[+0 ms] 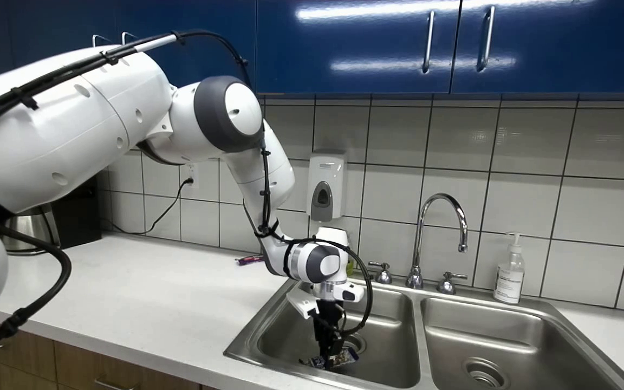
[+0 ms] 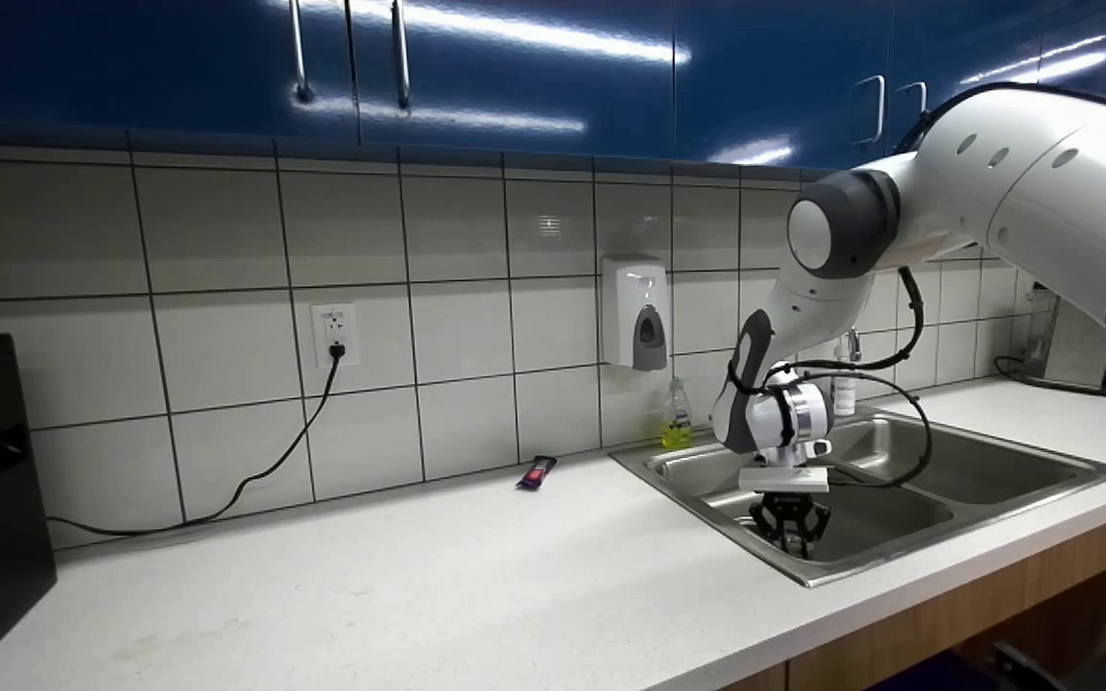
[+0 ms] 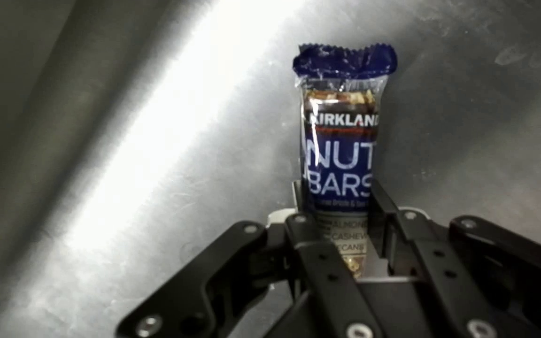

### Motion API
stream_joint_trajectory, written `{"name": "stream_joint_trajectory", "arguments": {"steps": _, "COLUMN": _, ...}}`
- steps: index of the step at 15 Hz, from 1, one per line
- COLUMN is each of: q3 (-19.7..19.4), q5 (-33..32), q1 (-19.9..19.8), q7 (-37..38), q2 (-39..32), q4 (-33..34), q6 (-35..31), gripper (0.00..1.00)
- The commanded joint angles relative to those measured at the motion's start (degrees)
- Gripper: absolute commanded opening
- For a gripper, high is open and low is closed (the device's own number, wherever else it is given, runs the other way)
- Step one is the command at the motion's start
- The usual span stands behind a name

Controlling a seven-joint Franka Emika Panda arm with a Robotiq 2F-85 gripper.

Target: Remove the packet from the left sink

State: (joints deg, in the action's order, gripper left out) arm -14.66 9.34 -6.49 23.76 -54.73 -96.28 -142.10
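Wrist view shows us the gripper (image 3: 338, 199) clamped on the packet (image 3: 341, 155), a finger against either long side; the crimped blue end juts past the fingertips. In an exterior view we see both low inside the left sink (image 1: 388, 349), whose walls surround the gripper, the drain (image 1: 357, 343) near it.

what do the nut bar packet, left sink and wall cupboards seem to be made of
The nut bar packet is probably thin glossy plastic film: it's partly see-through and its end is crinkled. The left sink looks like stainless steel, grey with a satin sheen. The wall cupboards are high-gloss blue with bright streaked reflections; whether lacquer or laminate, I can't tell.
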Motion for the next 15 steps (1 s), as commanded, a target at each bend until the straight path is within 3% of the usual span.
{"name": "stream_joint_trajectory", "arguments": {"steps": 1, "q3": -1.73, "q5": -1.63, "q1": 2.39, "q7": 1.34, "q2": 7.05, "q4": -5.41, "q6": 0.99, "gripper": 0.08}}
{"name": "stream_joint_trajectory", "arguments": {"steps": 9, "q3": -5.04, "q5": -7.80, "q1": 6.63, "q7": 0.75, "q2": 23.07, "q4": -18.46, "q6": -1.20, "gripper": 0.08}}
{"name": "stream_joint_trajectory", "arguments": {"steps": 15, "q3": -6.60, "q5": -25.44, "q1": 10.54, "q7": -1.17, "q2": 35.59, "q4": -31.25, "q6": -3.32, "gripper": 0.08}}
